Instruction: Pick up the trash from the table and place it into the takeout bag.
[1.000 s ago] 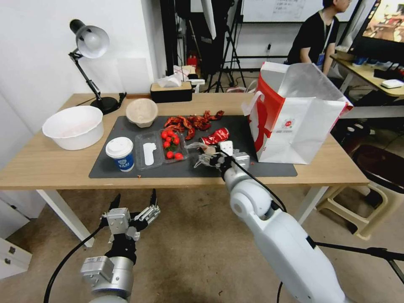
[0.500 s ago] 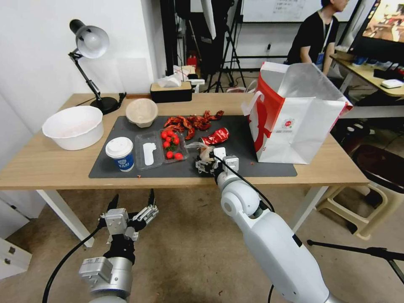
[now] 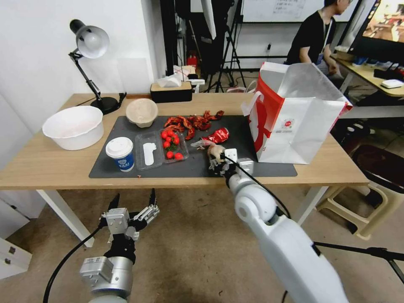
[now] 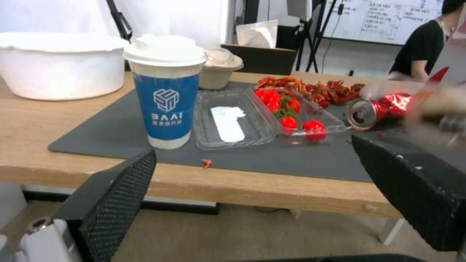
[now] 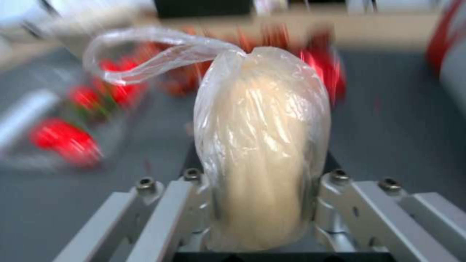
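Jaws of our right gripper point(image 3: 217, 162) are clamped on the clear bag with beige lump point(image 5: 262, 153), which fills the gap between them from pad to pad; its knotted plastic tail loops away past the tips. From the head we see the bag point(image 3: 215, 150) just above the dark grey mat point(image 3: 126, 170), though we cannot tell whether its underside still touches. Beyond the tips lies a crushed red can point(image 3: 216, 135), and off to the side stands the takeout bag point(image 3: 294, 126) on the bench point(image 3: 50, 166), mouth open, its inside hidden from us. Everything behind the lump is smeared in the right wrist view.

Our left gripper point(image 3: 131, 202) is held level in front of the bench edge, its jaws wide apart and holding nothing. Between them, farther off, stands the white-lidded blue-and-white paper cup point(image 4: 165, 91), beside a clear tray of tomatoes point(image 4: 291, 112); the beige pulp bowl point(image 4: 218, 71) is half hidden behind the cup.
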